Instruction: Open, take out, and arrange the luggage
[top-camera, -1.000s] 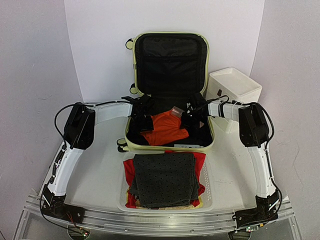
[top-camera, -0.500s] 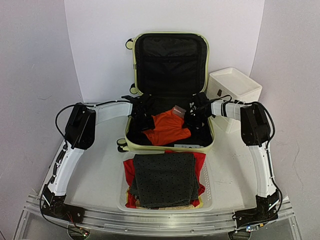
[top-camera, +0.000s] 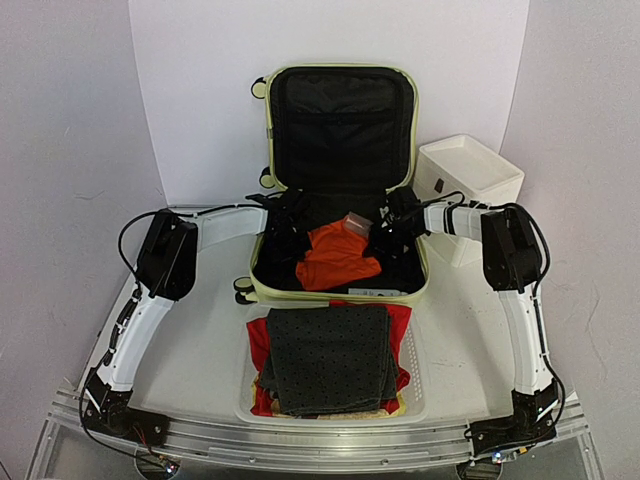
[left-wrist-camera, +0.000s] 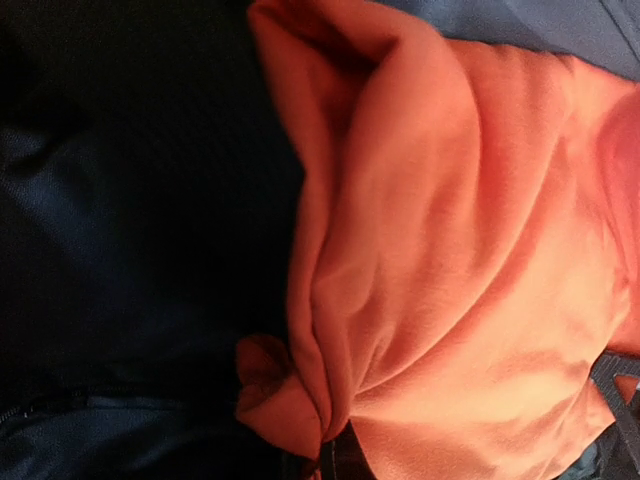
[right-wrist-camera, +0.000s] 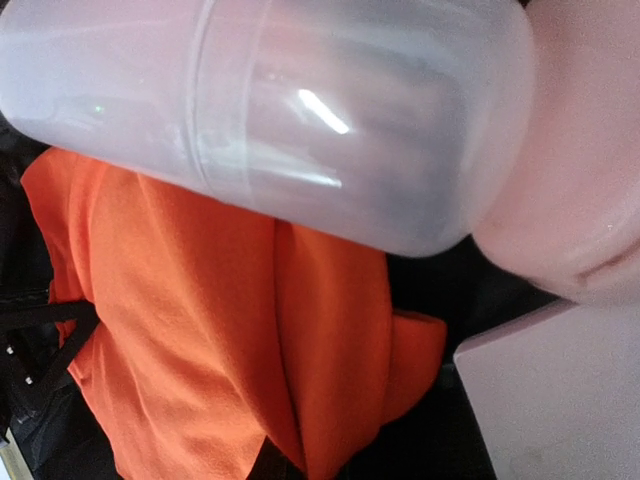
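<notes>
Pale yellow-green hard-shell suitcase (top-camera: 340, 130), squarish, rounded corners. Open on the tabletop (top-camera: 200, 340): base flat, lid upright behind it, black fabric lining exposed. Small black-and-cream wheels (top-camera: 243, 291) along left side.

Arms bent inward; left claw (top-camera: 297, 248), right claw (top-camera: 381, 237) both closed.

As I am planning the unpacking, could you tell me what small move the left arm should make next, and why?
Probably lift the left gripper straight up a little. Its jaws are shut on a bunched fold of the orange fabric garment, which lies in the base of the open pale yellow-green hard-shell suitcase, not yet taken out.
</notes>
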